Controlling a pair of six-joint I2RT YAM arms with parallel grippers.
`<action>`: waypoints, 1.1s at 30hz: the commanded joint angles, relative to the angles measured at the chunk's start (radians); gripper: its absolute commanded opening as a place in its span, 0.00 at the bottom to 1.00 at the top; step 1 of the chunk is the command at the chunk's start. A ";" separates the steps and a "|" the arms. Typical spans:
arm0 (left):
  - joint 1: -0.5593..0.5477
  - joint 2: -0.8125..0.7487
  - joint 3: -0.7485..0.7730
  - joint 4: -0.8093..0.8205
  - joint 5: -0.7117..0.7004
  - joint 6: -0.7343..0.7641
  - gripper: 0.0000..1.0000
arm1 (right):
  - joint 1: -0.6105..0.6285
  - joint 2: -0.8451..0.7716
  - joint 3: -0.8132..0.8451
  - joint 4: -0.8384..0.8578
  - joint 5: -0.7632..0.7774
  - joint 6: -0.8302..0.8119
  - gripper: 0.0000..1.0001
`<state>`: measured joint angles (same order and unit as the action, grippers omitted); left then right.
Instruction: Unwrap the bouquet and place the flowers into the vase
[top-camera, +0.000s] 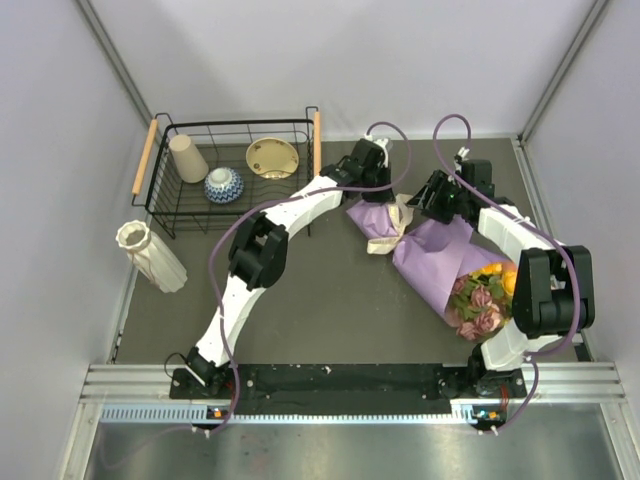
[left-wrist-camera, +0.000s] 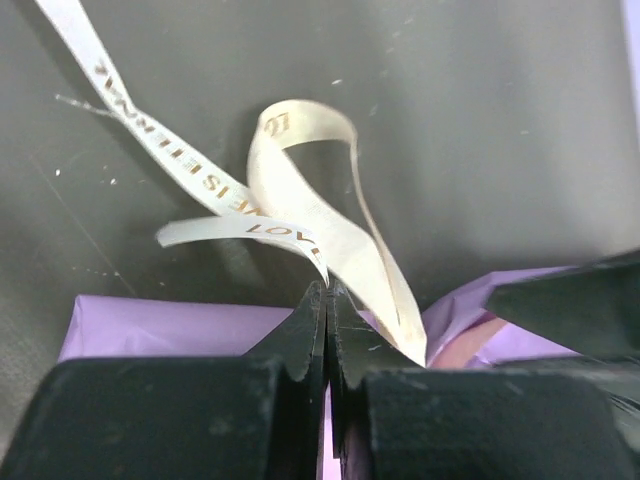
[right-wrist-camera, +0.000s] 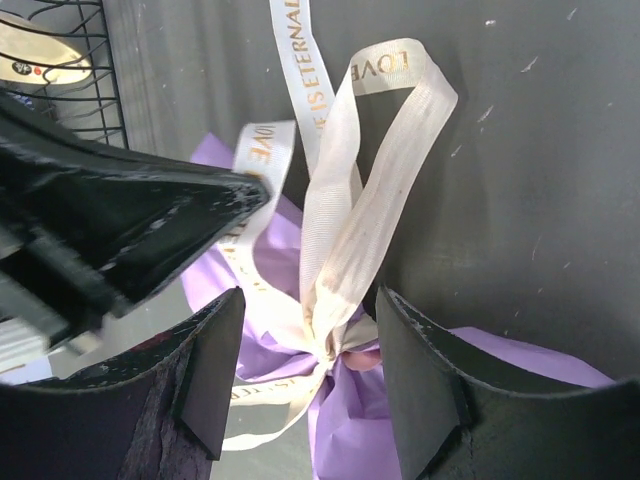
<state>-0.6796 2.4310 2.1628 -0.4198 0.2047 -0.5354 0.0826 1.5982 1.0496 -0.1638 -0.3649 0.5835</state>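
Your bouquet (top-camera: 440, 262) lies wrapped on the table's (top-camera: 330, 300) right half, and the vase (top-camera: 152, 255) sits far left. Your right gripper (right-wrist-camera: 315, 370) stands apart, astride the ribbon (right-wrist-camera: 340, 230) knot. Your left gripper (left-wrist-camera: 328, 300) is pressed together at a ribbon tail.

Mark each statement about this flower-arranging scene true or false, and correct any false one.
1. The bouquet lies wrapped, its ribbon tied. True.
2. The vase sits inside the wire rack. False: it sits on the table, outside the rack.
3. The left end effector is wide open. False: it is shut on a ribbon tail.
4. The right end effector is open, straddling the ribbon's knot. True.
5. The flowers are in the vase. False: they are in the bouquet's paper.
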 joint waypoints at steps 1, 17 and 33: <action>-0.003 -0.125 -0.015 0.088 0.042 0.017 0.00 | 0.000 -0.011 0.013 0.030 -0.011 -0.017 0.56; -0.006 -0.246 -0.225 0.072 0.025 0.011 0.02 | 0.025 0.040 0.044 0.026 -0.071 -0.022 0.66; -0.003 -0.279 -0.287 0.023 -0.077 0.034 0.37 | 0.120 0.379 0.538 -0.259 0.257 -0.185 0.58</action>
<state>-0.6830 2.2536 1.8961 -0.4118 0.1753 -0.5262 0.2024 1.9163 1.4689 -0.2882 -0.2329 0.4320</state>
